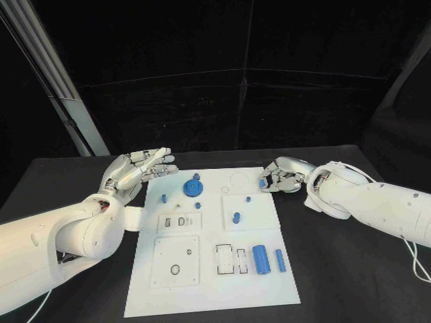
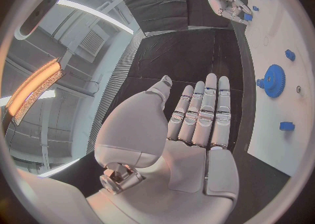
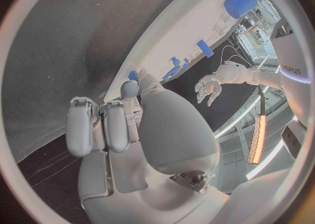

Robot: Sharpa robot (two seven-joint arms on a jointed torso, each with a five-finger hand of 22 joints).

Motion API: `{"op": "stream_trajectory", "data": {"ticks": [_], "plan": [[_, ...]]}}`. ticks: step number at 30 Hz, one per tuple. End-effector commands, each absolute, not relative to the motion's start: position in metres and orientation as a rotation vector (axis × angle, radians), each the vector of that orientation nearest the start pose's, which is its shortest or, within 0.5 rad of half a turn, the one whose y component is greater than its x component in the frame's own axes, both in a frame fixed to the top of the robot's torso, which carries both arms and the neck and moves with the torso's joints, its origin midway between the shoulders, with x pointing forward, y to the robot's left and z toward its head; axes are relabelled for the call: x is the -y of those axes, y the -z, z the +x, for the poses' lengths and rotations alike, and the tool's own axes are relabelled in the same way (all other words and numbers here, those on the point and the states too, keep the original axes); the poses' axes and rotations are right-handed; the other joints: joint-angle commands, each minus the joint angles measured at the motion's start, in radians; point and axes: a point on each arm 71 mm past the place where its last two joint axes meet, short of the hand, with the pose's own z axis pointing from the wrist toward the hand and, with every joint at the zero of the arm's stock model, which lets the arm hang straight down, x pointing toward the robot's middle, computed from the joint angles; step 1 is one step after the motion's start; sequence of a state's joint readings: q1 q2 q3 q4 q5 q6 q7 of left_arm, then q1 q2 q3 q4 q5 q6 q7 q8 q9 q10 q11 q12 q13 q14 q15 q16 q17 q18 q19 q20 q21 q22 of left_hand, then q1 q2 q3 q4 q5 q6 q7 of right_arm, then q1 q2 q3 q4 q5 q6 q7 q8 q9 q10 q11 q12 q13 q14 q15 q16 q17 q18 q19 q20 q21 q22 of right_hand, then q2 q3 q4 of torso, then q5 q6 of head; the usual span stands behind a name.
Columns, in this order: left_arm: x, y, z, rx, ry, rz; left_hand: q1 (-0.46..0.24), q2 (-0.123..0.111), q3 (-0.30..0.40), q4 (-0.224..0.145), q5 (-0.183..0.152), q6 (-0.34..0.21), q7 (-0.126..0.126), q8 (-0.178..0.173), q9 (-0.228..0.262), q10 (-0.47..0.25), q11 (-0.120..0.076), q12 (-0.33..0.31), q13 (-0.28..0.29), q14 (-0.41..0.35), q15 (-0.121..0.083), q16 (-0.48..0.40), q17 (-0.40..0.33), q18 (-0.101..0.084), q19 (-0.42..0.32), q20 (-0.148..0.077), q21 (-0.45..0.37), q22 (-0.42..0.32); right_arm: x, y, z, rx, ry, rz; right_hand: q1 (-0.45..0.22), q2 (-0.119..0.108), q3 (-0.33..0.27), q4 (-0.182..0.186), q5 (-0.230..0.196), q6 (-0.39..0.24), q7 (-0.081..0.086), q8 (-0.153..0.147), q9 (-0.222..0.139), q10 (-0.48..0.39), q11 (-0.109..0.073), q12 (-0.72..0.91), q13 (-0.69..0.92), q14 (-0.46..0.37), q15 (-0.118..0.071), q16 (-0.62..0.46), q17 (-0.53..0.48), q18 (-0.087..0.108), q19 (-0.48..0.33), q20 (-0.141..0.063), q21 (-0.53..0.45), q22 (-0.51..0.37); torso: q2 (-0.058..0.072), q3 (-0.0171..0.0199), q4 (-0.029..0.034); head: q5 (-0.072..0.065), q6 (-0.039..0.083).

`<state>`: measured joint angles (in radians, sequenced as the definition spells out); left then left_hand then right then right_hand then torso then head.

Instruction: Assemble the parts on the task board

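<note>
Head camera above task board [image 1: 215, 235], wrist cameras behind hands, sharing it

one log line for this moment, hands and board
left hand: open, beside task board | right hand: closing on blue part | gear: on board

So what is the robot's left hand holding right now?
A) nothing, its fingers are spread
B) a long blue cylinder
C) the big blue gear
A: the silver left hand hovers open beside the white task board, while the round blue gear lies on the board.
</note>
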<state>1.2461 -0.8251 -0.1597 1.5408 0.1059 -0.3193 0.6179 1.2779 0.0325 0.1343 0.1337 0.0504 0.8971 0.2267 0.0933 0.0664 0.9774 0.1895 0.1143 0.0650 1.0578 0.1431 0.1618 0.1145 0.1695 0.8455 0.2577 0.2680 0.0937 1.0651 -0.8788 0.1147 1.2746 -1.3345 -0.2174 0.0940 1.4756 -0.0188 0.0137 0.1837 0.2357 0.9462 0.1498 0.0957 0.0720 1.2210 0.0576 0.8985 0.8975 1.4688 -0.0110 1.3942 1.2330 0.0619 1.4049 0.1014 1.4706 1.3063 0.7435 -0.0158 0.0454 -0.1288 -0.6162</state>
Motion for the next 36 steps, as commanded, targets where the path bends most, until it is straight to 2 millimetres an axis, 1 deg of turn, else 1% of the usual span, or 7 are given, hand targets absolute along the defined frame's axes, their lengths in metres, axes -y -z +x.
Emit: {"op": "stream_trajectory", "data": {"ticks": [1, 5, 12, 18, 26, 30, 36], "plan": [[-0.200, 0.184, 0.480, -1.287, 1.658, -1.083, -0.004, 0.009, -0.002, -0.005, 0.004, 0.003, 0.022, -0.004, -0.001, 0.005, 0.004, -0.006, -0.001, 0.008, 0.001, -0.005, -0.001, 0.015, 0.009, -0.001, -0.005, -0.001, 0.292, 0.215, 0.513, -1.737, -0.645, 0.030, 0.016, 0.003, 0.003, -0.008, -0.020, 0.012, 0.000, 0.008, 0.000, 0.009, -0.001, 0.006, 0.003, 0.039, -0.007, 0.000, 0.001, -0.005, 0.002, -0.008, 0.000, 0.001, 0.001, 0.0000, 0.0002, -0.001, -0.001], [-0.200, 0.185, 0.480, -1.287, 1.657, -1.083, -0.004, 0.009, -0.002, -0.005, 0.004, 0.003, 0.022, -0.004, -0.001, 0.005, 0.004, -0.006, -0.001, 0.008, 0.001, -0.005, -0.001, 0.015, 0.009, -0.001, -0.005, -0.001, 0.291, 0.215, 0.513, -1.733, -0.646, 0.027, 0.032, 0.022, 0.021, -0.018, -0.066, 0.030, -0.002, 0.015, 0.001, 0.017, -0.004, 0.016, 0.014, 0.040, -0.009, 0.002, 0.007, -0.006, 0.003, -0.010, 0.001, 0.004, 0.001, 0.0004, 0.0006, 0.002, -0.001], [-0.200, 0.185, 0.480, -1.288, 1.656, -1.083, -0.004, 0.009, -0.002, -0.005, 0.004, 0.003, 0.022, -0.004, -0.001, 0.005, 0.004, -0.006, -0.001, 0.008, 0.001, -0.005, -0.001, 0.015, 0.009, -0.001, -0.005, -0.001, 0.289, 0.214, 0.513, -1.720, -0.650, 0.019, 0.055, 0.040, 0.052, -0.036, -0.095, 0.072, -0.014, 0.036, 0.005, 0.034, -0.013, 0.042, 0.040, 0.041, -0.016, 0.005, 0.013, -0.006, 0.006, -0.015, 0.003, 0.009, 0.000, 0.0009, -0.0015, 0.004, -0.002], [-0.201, 0.185, 0.480, -1.287, 1.653, -1.084, -0.004, 0.009, -0.002, -0.005, 0.004, 0.003, 0.022, -0.004, -0.001, 0.005, 0.004, -0.006, -0.001, 0.008, 0.001, -0.005, -0.001, 0.015, 0.009, -0.001, -0.005, -0.001, 0.288, 0.212, 0.514, -1.689, -0.637, 0.034, 0.049, 0.042, 0.061, -0.039, -0.097, 0.099, -0.023, 0.048, 0.008, 0.049, -0.020, 0.062, 0.059, 0.042, -0.021, 0.007, 0.019, -0.008, 0.009, -0.019, 0.005, 0.014, 0.000, 0.0003, -0.0001, -0.001, -0.004], [-0.203, 0.185, 0.480, -1.286, 1.648, -1.086, -0.004, 0.009, -0.002, -0.005, 0.004, 0.003, 0.022, -0.004, -0.001, 0.005, 0.004, -0.006, -0.001, 0.008, 0.001, -0.005, -0.001, 0.015, 0.009, -0.001, -0.005, -0.001, 0.287, 0.206, 0.514, -1.608, -0.594, 0.090, 0.001, 0.039, 0.058, -0.019, -0.082, 0.130, -0.038, 0.060, 0.015, 0.079, -0.031, 0.102, 0.098, 0.045, -0.031, 0.011, 0.028, -0.009, 0.015, -0.029, 0.008, 0.023, -0.001, 0.0001, 0.0021, -0.003, -0.005], [-0.204, 0.185, 0.480, -1.286, 1.644, -1.087, -0.001, 0.011, 0.000, -0.009, 0.004, 0.003, 0.022, -0.006, -0.001, 0.004, 0.004, -0.008, -0.001, 0.009, 0.001, -0.007, -0.002, 0.015, 0.010, -0.001, -0.006, -0.003, 0.281, 0.202, 0.511, -1.586, -0.599, 0.102, -0.018, 0.035, 0.054, -0.009, -0.064, 0.132, -0.039, 0.059, 0.016, 0.091, -0.033, 0.122, 0.119, 0.047, -0.033, 0.016, 0.036, -0.011, 0.020, -0.032, 0.011, 0.030, -0.003, -0.0001, 0.0029, -0.001, -0.006], [-0.208, 0.186, 0.482, -1.281, 1.626, -1.090, -0.001, 0.012, 0.000, -0.009, 0.004, 0.003, 0.022, -0.006, -0.001, 0.004, 0.004, -0.008, -0.001, 0.009, 0.001, -0.007, -0.002, 0.015, 0.010, -0.001, -0.006, -0.003, 0.263, 0.194, 0.501, -1.576, -0.599, 0.155, -0.026, 0.034, 0.055, -0.007, -0.063, 0.137, -0.042, 0.059, 0.018, 0.122, -0.035, 0.180, 0.176, 0.048, -0.035, 0.020, 0.043, -0.013, 0.025, -0.033, 0.015, 0.038, -0.010, -0.0023, 0.0056, 0.002, 0.003]]}}
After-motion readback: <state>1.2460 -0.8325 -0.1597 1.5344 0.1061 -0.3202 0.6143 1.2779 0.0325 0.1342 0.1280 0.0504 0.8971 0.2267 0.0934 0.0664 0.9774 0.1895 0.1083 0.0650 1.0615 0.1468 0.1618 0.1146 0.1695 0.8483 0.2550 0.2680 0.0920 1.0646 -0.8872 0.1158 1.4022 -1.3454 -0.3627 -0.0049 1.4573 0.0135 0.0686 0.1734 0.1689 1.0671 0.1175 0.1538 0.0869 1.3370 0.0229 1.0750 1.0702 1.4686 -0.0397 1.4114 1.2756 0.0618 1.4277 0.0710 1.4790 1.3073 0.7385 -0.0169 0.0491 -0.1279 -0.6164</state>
